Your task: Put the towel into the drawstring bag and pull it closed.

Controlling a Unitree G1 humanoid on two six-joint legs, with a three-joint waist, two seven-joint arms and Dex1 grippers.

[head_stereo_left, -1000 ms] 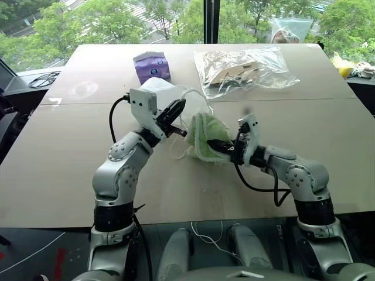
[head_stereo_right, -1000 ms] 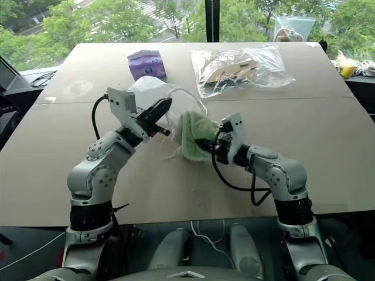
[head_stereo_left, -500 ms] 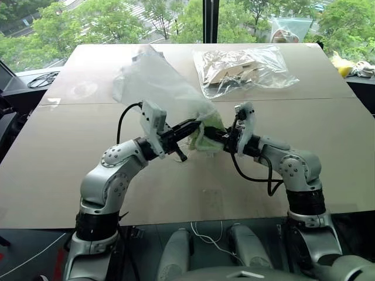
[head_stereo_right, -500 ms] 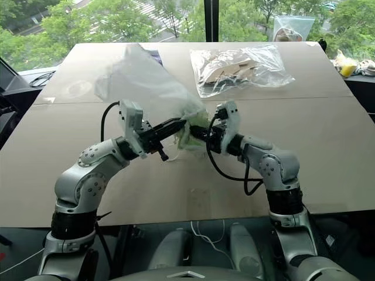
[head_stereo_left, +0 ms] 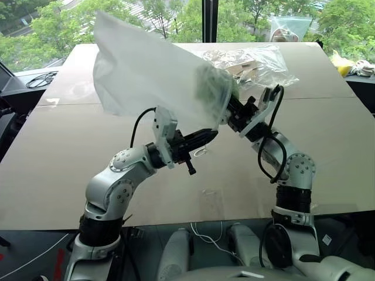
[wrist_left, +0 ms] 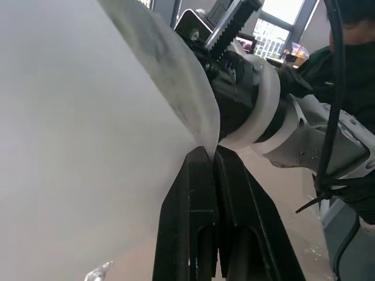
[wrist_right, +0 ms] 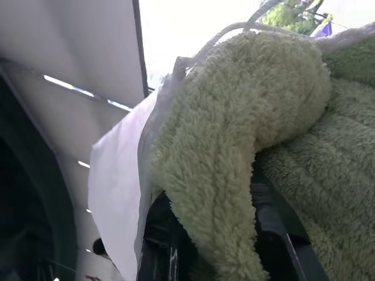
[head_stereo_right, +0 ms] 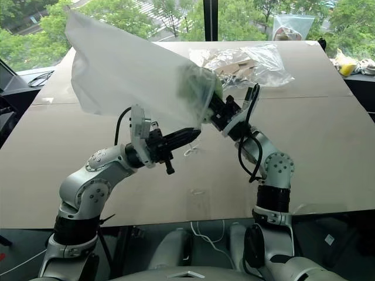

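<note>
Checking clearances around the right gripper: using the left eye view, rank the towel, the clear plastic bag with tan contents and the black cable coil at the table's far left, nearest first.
1. towel: green, at the right gripper, inside the drawstring bag.
2. clear plastic bag: just beyond, on the table.
3. black cable coil: far left, off the table's edge.

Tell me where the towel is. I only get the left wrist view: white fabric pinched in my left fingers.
Observer: The towel is bunched over the right fingers, pushed into the mouth of the bag.
Operator: Say whether the bag rests on the table.
Observer: No. It is lifted off the table, billowing above the left arm.
Operator: Find the cord.
Observer: One cord loop dangles just below the left fingers.
</note>
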